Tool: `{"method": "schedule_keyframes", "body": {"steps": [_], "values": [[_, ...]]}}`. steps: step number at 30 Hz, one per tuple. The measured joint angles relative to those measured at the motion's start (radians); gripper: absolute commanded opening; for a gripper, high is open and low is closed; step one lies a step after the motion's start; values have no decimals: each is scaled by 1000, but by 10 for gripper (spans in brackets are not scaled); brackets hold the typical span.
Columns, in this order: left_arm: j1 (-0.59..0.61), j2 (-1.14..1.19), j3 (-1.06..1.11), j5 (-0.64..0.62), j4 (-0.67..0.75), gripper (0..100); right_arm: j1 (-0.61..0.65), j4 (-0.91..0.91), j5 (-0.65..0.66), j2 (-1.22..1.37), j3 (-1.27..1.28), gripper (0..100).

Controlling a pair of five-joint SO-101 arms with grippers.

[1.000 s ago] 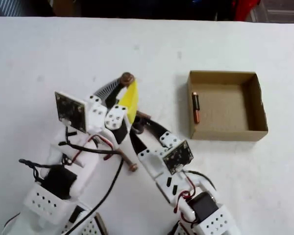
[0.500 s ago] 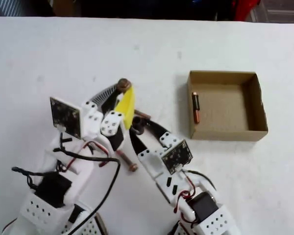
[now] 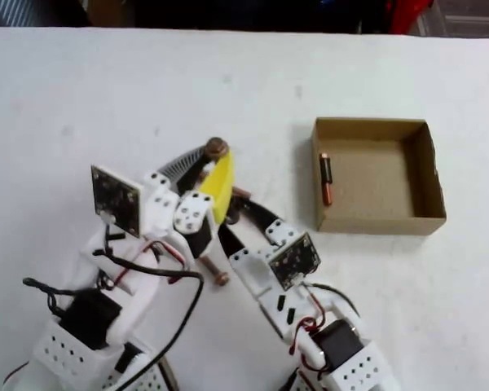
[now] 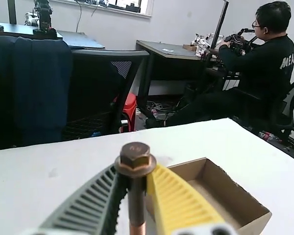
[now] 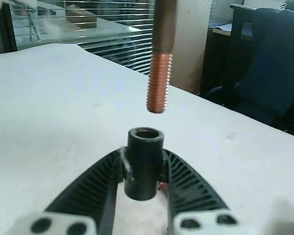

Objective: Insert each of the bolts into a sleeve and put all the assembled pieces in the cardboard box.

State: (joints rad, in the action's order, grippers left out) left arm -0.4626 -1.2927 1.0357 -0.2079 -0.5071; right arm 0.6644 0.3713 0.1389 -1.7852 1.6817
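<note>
1. My left tool [image 3: 209, 165], with one grey finger and one yellow, is clamped on a copper-coloured bolt [image 4: 135, 164] just under its flanged hex head. The bolt stands upright, its head above my fingertips and its shank running down between them.
2. Behind that tool, back toward my bases and between my two arms, a second bolt [image 3: 218, 273] lies flat on the white desk [image 3: 106, 81]. It touches neither tool.
3. My right tool [image 5: 143, 166] sits just to the right of the left one and lower. Its black fingers are closed on a short black sleeve [image 5: 145, 147], which is held upright with the open bore facing up.
4. The threaded tip of the held bolt hangs just above the sleeve's mouth. There is a clear gap between them, and the tip is not inside the bore. From my right wrist it looks a little off the bore's centre.
5. To the right of my right tool, near it but apart, the cardboard box [image 3: 375, 175] stands on the desk with its open top up.
6. Inside the box, a slim black-and-copper piece [image 3: 325, 179] lies flat along the wall closest to my right tool.
</note>
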Motion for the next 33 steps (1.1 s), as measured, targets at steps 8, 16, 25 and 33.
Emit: {"method": "schedule_keyframes", "body": {"steps": [8, 16, 25, 33], "values": [[-6, 0, 0, 0, -20, 23, 0, 0, 0, 0, 0, 17], [-8, 0, 0, 0, -52, 23, 0, 0, 0, 0, 0, 17], [-9, -2, 43, -2, -52, 23, 0, 0, 0, 0, 0, 17], [-11, -3, 43, -3, -52, 23, 2, 0, 0, 0, 0, 17]]}}
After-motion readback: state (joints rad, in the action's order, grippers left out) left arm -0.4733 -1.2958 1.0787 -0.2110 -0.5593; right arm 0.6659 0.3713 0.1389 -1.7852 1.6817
